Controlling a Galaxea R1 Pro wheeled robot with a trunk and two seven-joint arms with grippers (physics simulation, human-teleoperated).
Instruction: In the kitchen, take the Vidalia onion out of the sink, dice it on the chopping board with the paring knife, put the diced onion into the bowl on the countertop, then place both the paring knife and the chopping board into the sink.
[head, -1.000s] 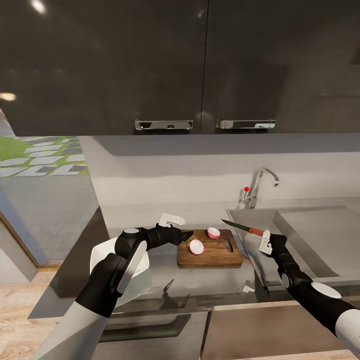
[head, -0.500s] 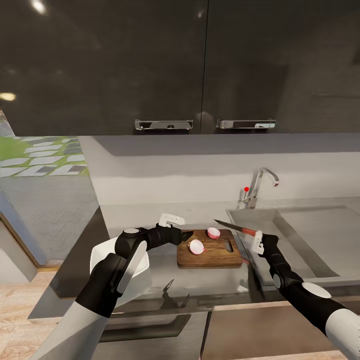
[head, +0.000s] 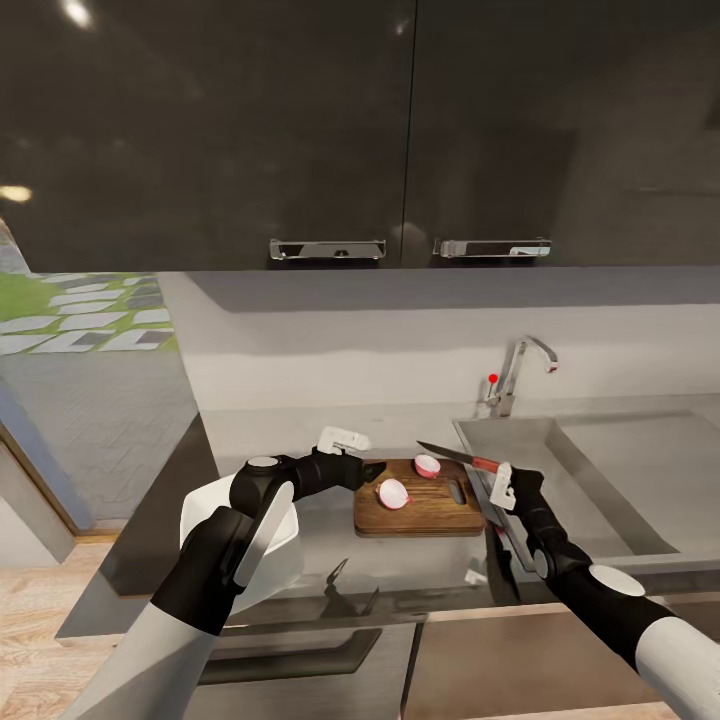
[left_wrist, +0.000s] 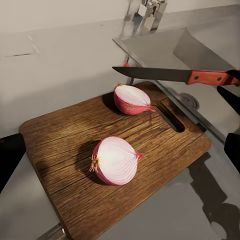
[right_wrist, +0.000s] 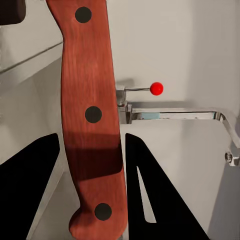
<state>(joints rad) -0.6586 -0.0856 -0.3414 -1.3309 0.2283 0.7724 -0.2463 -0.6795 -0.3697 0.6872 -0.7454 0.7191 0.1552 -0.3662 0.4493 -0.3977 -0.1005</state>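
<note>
Your right gripper (head: 503, 487) sits in the lower right of the head view, closed on the red handle of the paring knife (head: 455, 458), whose dark blade reaches left over the far right corner of the chopping board (head: 430, 507). Two onion halves lie on the board: the near onion half (head: 393, 493) at centre-left and the far onion half (head: 427, 465) by the back edge, just under the blade tip. Your left gripper (head: 368, 470) hovers at the board's left edge; whether it is open I cannot tell from here. The bowl (head: 284, 527) shows at lower left behind your left arm, and the sink (head: 600, 470) lies to the right. In the left wrist view, the near onion half (left_wrist: 116, 161) rests cut face up at centre, the far onion half (left_wrist: 131, 99) above it, and the knife (left_wrist: 172, 75) crosses the upper right, clear of both. In the right wrist view, the handle (right_wrist: 92, 120) runs up the left-centre, between the dark fingers (right_wrist: 150, 195). Expect the halves to be light, rounded and smooth-skinned, likely to roll or skid under the blade; hold one by its skin sides.
</note>
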